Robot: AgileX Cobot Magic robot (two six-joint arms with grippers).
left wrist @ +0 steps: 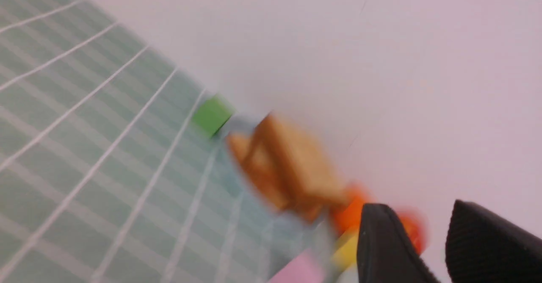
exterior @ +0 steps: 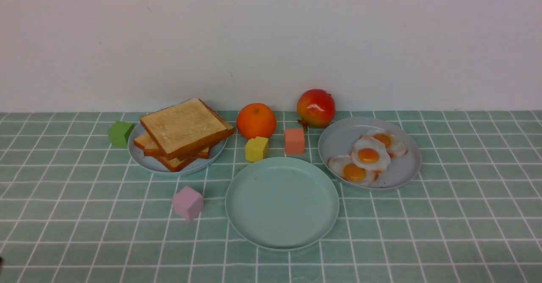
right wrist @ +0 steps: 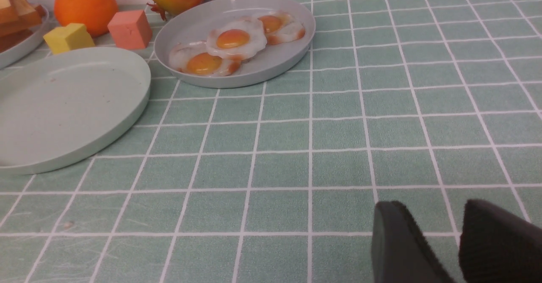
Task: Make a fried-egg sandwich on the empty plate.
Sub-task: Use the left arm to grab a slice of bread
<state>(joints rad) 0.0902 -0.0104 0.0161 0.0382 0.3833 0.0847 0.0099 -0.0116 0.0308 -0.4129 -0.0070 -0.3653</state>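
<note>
The mint-green plate [exterior: 281,202] lies bare at the table's front centre; it also shows in the right wrist view [right wrist: 63,105]. The clean white fried egg [exterior: 369,153] lies on top of two brown-rimmed eggs on the right grey-blue plate [exterior: 343,139], and shows in the right wrist view [right wrist: 235,40]. Several toast slices [exterior: 184,130] are stacked on the left grey-blue plate [exterior: 190,167]; they are blurred in the left wrist view [left wrist: 288,164]. My left gripper [left wrist: 419,206] is open and empty. My right gripper [right wrist: 432,204] is open and empty, low over the cloth right of the plates. Neither gripper shows in the front view.
An orange [exterior: 256,120] and a red-yellow fruit [exterior: 316,108] stand at the back by the wall. Small cubes lie about: green [exterior: 120,133], yellow [exterior: 256,148], salmon [exterior: 294,141] and pink [exterior: 188,203], the pink one just left of the mint plate.
</note>
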